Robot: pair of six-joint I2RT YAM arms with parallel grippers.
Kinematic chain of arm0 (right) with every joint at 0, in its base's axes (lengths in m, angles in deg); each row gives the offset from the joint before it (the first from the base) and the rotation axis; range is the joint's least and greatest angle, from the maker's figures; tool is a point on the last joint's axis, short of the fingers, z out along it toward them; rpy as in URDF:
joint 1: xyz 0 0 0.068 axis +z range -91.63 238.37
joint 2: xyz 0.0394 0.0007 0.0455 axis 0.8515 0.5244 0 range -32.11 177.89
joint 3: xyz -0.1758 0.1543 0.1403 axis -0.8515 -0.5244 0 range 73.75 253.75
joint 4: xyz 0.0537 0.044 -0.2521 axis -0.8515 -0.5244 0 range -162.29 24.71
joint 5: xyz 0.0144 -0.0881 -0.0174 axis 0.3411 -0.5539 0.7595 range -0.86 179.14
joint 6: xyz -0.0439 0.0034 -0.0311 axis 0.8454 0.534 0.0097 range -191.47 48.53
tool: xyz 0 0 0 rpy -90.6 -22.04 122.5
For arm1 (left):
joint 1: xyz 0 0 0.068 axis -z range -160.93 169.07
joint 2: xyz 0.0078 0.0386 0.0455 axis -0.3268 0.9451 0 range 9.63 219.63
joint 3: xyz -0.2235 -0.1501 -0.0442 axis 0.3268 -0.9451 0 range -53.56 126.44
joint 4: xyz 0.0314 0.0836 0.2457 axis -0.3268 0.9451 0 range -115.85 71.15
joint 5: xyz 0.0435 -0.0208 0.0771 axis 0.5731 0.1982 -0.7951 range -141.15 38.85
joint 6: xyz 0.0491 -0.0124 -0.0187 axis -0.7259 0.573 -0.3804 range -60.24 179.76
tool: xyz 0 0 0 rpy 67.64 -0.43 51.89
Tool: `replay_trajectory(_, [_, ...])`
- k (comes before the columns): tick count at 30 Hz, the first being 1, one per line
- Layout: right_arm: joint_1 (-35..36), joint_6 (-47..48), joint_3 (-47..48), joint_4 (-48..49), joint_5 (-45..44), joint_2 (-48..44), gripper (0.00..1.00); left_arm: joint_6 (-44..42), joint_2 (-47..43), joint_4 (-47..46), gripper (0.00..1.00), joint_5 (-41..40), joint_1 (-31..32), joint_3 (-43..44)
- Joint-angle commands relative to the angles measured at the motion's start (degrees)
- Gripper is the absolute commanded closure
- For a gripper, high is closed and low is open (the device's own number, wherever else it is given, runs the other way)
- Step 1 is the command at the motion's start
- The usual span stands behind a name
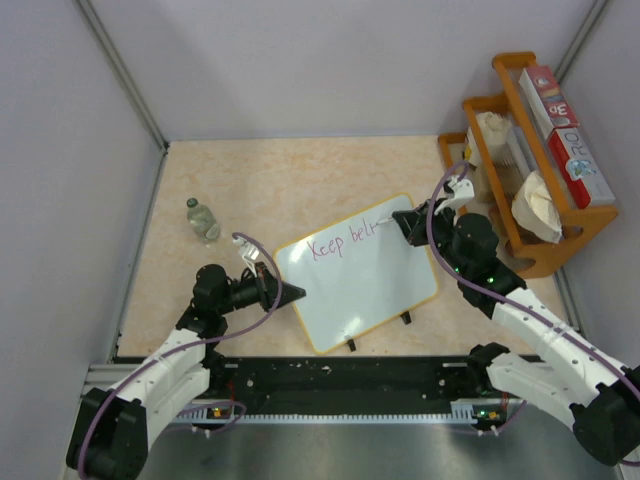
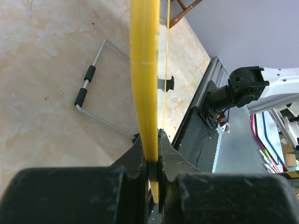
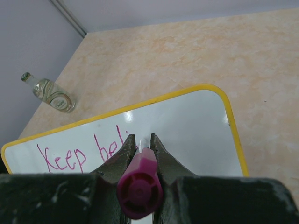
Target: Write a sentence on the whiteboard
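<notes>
Where the top camera looks down, the flat glossy white board with yellow rim [image 1: 370, 285] lies skewed at centre, with purple-pink handwritten words [image 1: 345, 242] reading "Keep beli".

Left wrist: the left gripper [image 2: 152, 140] pinches the thin rim edge-on. The board is judged light, stiff and slippery, so edge clamping suits.

Right wrist: the right gripper [image 3: 142, 142] clamps a magenta marker [image 3: 139, 186] aimed at the board.

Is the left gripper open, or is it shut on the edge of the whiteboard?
Shut. In the left wrist view the left gripper pinches the yellow rim of the whiteboard from both sides, with no gap.
</notes>
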Motion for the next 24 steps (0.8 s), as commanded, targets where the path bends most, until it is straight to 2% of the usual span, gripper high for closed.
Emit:
replay_trajectory(1, [-0.7,-0.5,3.1,2.5,1.0,0.8,1.00,-8.3,0.2,3.8,1.00,1.5,0.6,-2.2])
replay_trajectory(24, [-0.6,-0.4,1.4,0.6,3.1,-1.0,1.00,-8.3,0.3,3.6,1.00,1.7,0.6,-2.3])
